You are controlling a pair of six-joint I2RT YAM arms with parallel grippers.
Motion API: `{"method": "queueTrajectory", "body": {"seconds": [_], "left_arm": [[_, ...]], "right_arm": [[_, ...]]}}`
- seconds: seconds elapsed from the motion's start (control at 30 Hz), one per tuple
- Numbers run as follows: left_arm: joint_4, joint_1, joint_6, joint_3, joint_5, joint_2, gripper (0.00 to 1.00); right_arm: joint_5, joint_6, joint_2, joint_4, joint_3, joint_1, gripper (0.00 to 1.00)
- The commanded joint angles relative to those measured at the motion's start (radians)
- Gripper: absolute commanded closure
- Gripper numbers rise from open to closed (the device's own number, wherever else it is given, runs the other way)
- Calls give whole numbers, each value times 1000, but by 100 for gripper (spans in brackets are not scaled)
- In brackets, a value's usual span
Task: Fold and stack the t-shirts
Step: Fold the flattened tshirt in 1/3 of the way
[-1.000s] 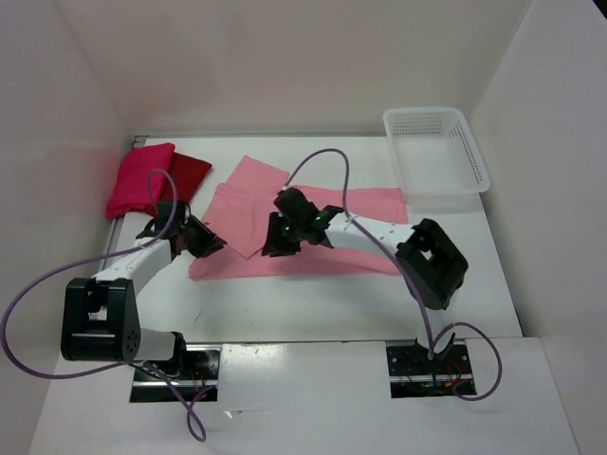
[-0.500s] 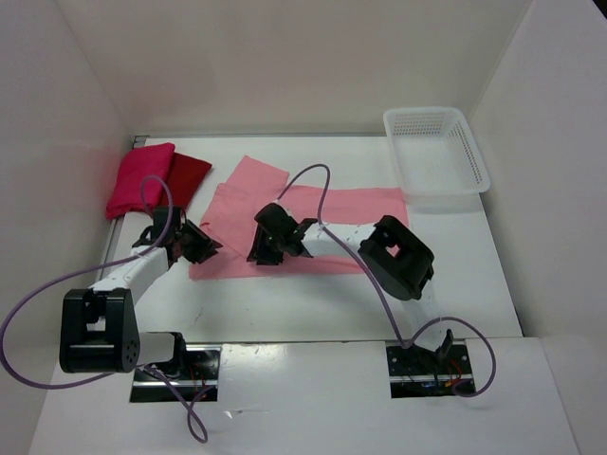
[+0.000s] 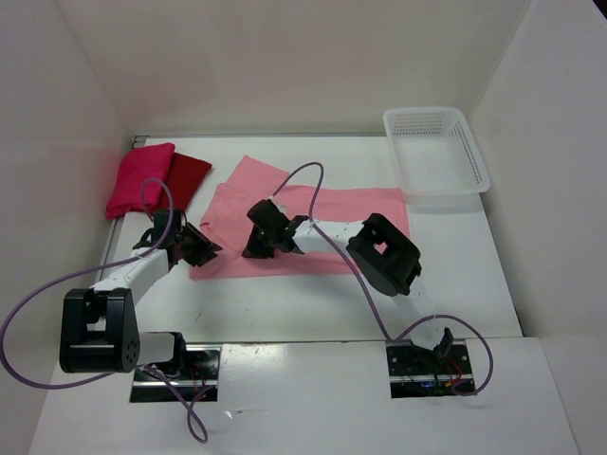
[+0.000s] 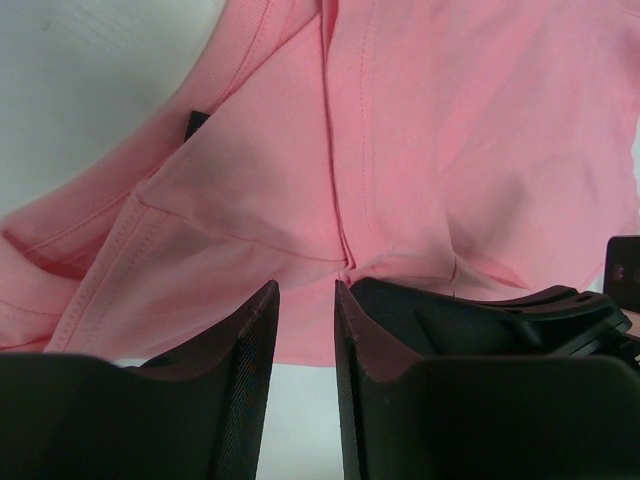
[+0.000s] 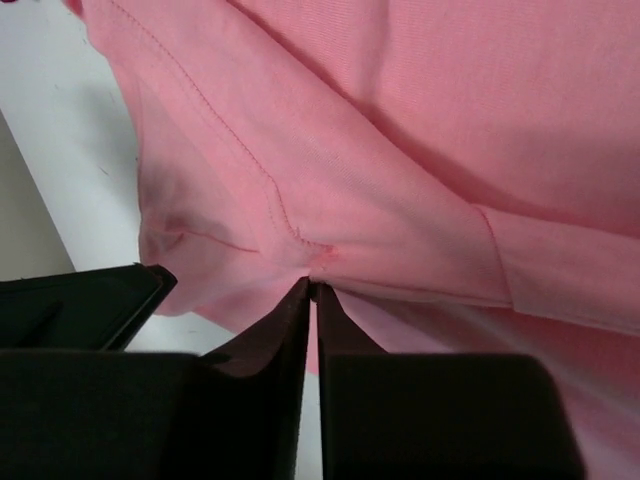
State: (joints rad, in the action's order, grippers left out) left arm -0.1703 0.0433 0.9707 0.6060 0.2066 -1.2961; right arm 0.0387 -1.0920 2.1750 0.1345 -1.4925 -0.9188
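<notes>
A light salmon t-shirt lies spread across the table's middle, one sleeve folded in on its left side. My right gripper is low over its near left part, shut on a pinch of the cloth beside a seam; in the right wrist view the gripper has its tips together. My left gripper hovers at the shirt's near left corner; its jaws stand narrowly open with the hem and bare table between them. A folded magenta t-shirt lies on a dark red one at far left.
A white mesh basket stands at the back right. White walls close in the table on the left, back and right. My two grippers are close together, each showing in the other's wrist view. Purple cables loop over both arms.
My right gripper moved left across the salmon shirt and closed on its cloth. My left gripper shifted slightly and its jaws parted a little.
</notes>
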Motion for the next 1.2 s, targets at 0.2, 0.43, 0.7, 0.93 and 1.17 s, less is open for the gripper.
{"method": "queueTrajectory", "body": {"seconds": [0.2, 0.43, 0.7, 0.93, 1.17], "left_arm": [[22, 6, -23, -18, -42, 20, 64], [12, 6, -23, -18, -75, -9, 64], [-8, 6, -23, -18, -122, -9, 64], [-18, 6, -12, 34, -78, 17, 75], [45, 6, 34, 142, -69, -190, 87]], "right_arm": [[-2, -81, -100, -102, 58, 92, 99], [96, -174, -103, -197, 113, 192, 99], [164, -276, -67, -254, 113, 222, 98], [121, -218, -96, -211, 78, 233, 68], [26, -34, -173, -73, 18, 221, 94]]}}
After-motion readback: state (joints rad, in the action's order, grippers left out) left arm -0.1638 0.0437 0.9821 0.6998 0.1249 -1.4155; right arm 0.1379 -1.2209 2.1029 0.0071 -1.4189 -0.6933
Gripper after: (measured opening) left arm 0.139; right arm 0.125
